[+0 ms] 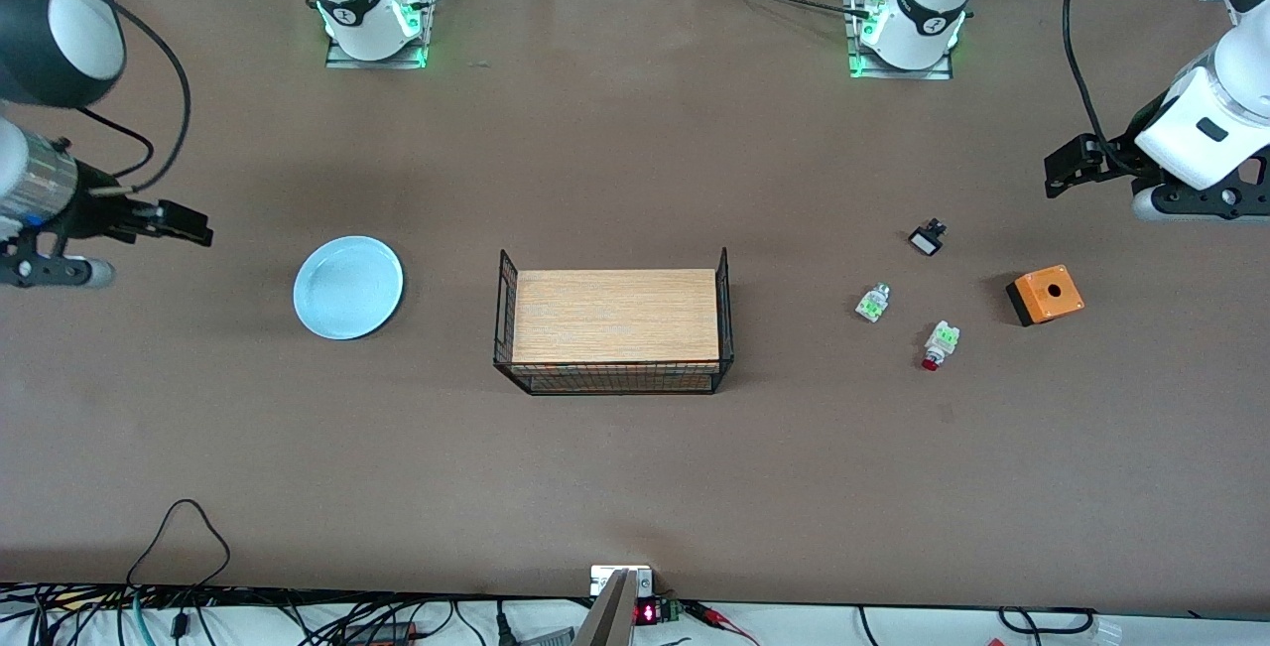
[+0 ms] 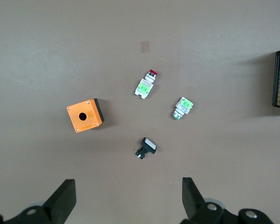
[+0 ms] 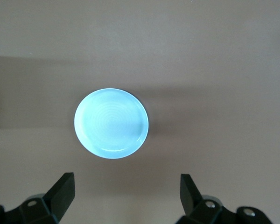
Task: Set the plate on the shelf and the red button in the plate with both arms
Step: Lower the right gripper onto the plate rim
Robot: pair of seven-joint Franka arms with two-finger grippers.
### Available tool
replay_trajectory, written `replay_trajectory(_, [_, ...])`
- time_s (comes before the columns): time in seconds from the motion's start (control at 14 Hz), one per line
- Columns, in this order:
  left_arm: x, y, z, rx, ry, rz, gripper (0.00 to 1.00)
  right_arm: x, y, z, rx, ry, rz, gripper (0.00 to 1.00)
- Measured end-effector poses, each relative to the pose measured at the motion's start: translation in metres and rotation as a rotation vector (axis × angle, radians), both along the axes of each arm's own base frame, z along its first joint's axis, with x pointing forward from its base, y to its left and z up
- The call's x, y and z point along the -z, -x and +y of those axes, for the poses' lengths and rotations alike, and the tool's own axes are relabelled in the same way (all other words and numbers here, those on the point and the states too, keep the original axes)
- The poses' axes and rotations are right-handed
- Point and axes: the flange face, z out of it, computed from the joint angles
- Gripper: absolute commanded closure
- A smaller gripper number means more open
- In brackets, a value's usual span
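The plate (image 1: pixel 348 287) lies flat on the table (image 1: pixel 615 487) toward the right arm's end, about midway between the edge at the robots' bases and the edge at the front camera. The right gripper (image 1: pixel 184 222) hangs in the air above the right arm's edge of the table, fingers apart and empty.

The red button (image 1: pixel 938 345) lies on its side toward the left arm's end (red cap pointing to the front-camera edge), between a white-and-green part (image 1: pixel 873 302) and an orange box (image 1: pixel 1044 295). The left gripper (image 1: pixel 1067 168) hangs above the left arm's edge, its fingers also apart. A wire basket (image 1: pixel 614 323) with a wooden board stands at the middle.
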Motion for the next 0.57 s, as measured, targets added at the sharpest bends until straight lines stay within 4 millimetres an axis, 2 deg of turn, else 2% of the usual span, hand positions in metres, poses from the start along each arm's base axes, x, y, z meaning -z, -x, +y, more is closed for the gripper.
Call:
replay_trajectory(0.29, [0.0,0.0,0.0,0.001,0.0,0.0,0.0,0.069,0.003,-0.007,0.005,0.011,0.027,0.0])
replay_trajectory(0.57, [0.0,0.0,-0.001,0.002,0.0,0.0,0.0,0.151,0.033,-0.031,-0.008,0.018,-0.02,0.0])
